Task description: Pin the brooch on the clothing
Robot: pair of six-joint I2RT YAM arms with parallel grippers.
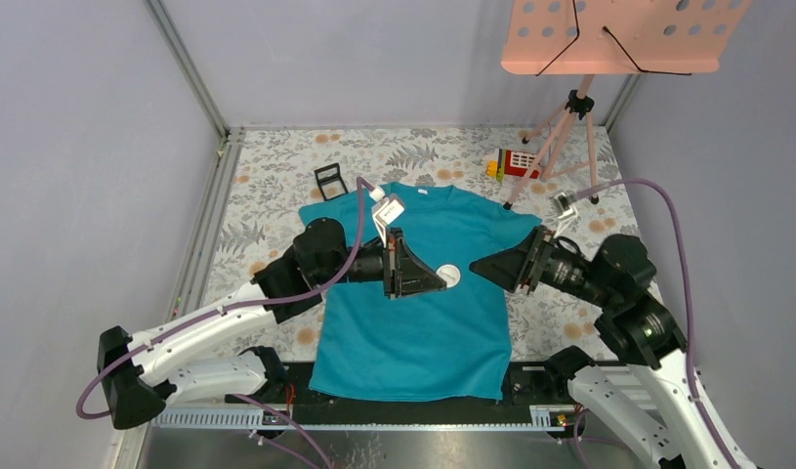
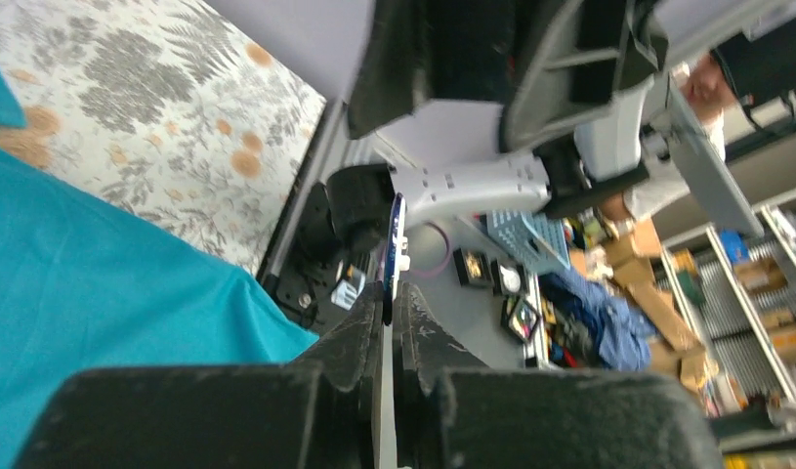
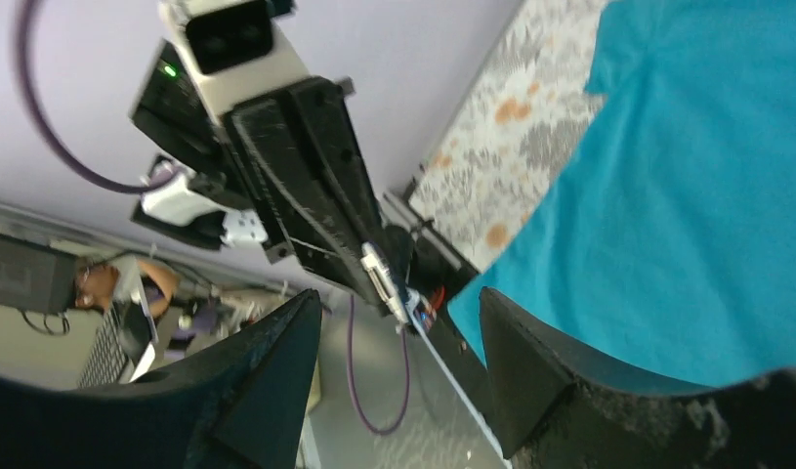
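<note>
left claw clamped on brooch; arm level over T-shirt | right claw apart; aimed at brooch

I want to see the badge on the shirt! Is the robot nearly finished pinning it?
Not yet. Done: the teal T-shirt lies spread out flat. In hand: the left gripper is shut on the brooch, holding it over the shirt's chest, while the right gripper is open and empty. Left: fastening the brooch onto the cloth, which nothing shows has happened yet.
</note>
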